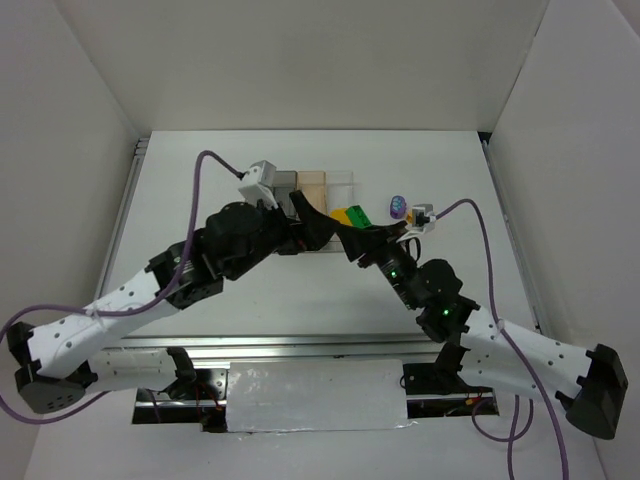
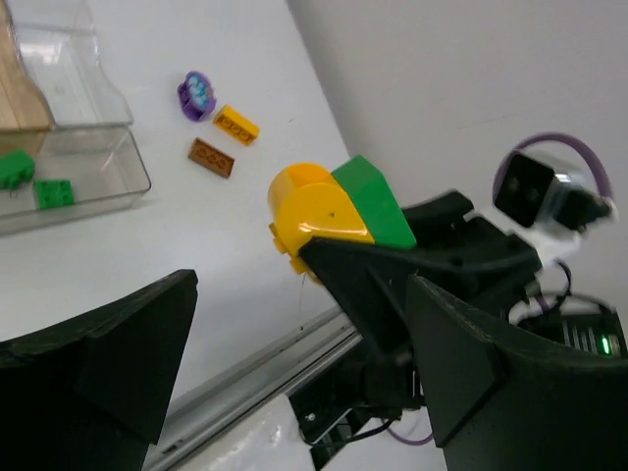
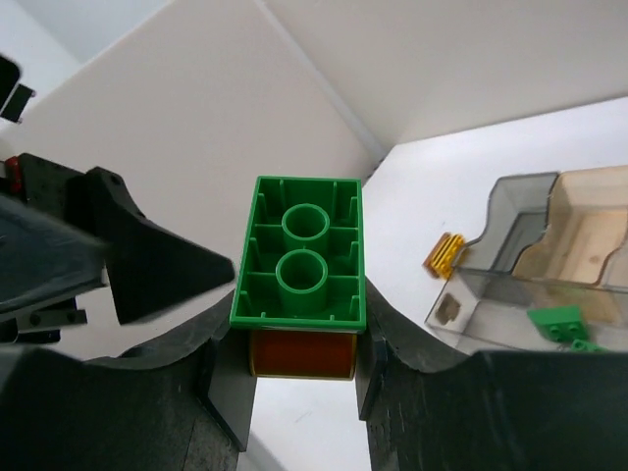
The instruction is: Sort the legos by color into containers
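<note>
Legos stack (image 3: 299, 250), green on yellow, mid-frame, clamped in right gripper (image 3: 302, 358). Left gripper (image 2: 299, 314) fingers wide apart, not touching it. Risk: released joined, colours mix in one compartment. Beyond: loose bricks (image 2: 211, 157), tray (image 2: 128, 162) upper left.

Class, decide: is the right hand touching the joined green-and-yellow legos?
Touching. The right wrist view shows the legos clamped between the fingers of the right hand, no gap.

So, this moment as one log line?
right gripper: shut on green-yellow lego pair; left gripper: open; tray: two green legos; loose: purple piece, yellow lego, brown lego
</note>
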{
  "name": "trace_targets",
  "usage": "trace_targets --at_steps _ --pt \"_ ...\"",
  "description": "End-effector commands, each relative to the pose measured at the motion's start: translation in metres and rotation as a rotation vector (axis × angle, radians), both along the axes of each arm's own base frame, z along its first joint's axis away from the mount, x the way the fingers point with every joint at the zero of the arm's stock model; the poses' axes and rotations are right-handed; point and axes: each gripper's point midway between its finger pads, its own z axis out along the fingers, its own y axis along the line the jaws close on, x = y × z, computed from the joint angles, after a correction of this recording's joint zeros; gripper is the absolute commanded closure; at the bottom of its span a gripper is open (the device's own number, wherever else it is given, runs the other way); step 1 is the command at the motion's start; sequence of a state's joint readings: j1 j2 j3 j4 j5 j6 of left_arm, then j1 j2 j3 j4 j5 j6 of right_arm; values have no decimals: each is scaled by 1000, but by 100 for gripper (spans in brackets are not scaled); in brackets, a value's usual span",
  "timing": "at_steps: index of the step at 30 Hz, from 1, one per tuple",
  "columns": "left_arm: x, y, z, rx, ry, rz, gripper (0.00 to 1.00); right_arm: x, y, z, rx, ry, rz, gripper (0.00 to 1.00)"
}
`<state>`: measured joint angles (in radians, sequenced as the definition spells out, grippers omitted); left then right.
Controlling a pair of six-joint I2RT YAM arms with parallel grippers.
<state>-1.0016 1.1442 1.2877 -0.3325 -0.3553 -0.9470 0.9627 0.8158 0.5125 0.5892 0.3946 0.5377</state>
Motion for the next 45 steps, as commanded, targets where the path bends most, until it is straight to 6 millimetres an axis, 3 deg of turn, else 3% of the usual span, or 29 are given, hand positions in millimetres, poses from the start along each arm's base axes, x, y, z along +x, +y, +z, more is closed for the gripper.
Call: trace_targets --at_steps 1,6,9,15,19,25,29,32,39,43,45 --pt "-10 19 47 -33 -286 -97 0 -30 15 7 0 39 262 100" --pt "-50 14 64 -40 -450 -367 0 -67 19 31 -28 -22 514 100" --pt "-63 9 66 -60 -480 -450 0 -91 22 48 3 -83 646 100" --pt "-64 -4 52 -5 -424 -526 5 -109 19 65 19 -158 722 100" --pt "-81 -9 47 -17 -438 -641 6 -125 18 75 10 -217 793 100" --pt "-99 -6 48 -55 -482 -723 17 -132 8 87 2 -281 769 100" --pt "-110 -3 54 -87 -515 -767 19 -128 8 86 -16 -280 748 100" --pt "-109 -3 58 -103 -529 -764 26 -132 11 86 -18 -283 786 100" --pt "-108 -9 63 -130 -528 -780 27 -131 18 79 -40 -276 821 100" --pt "-109 -11 63 -133 -530 -794 45 -131 16 79 -38 -280 806 100" --pt "-109 -11 62 -131 -526 -800 46 -129 15 79 -39 -280 794 100"
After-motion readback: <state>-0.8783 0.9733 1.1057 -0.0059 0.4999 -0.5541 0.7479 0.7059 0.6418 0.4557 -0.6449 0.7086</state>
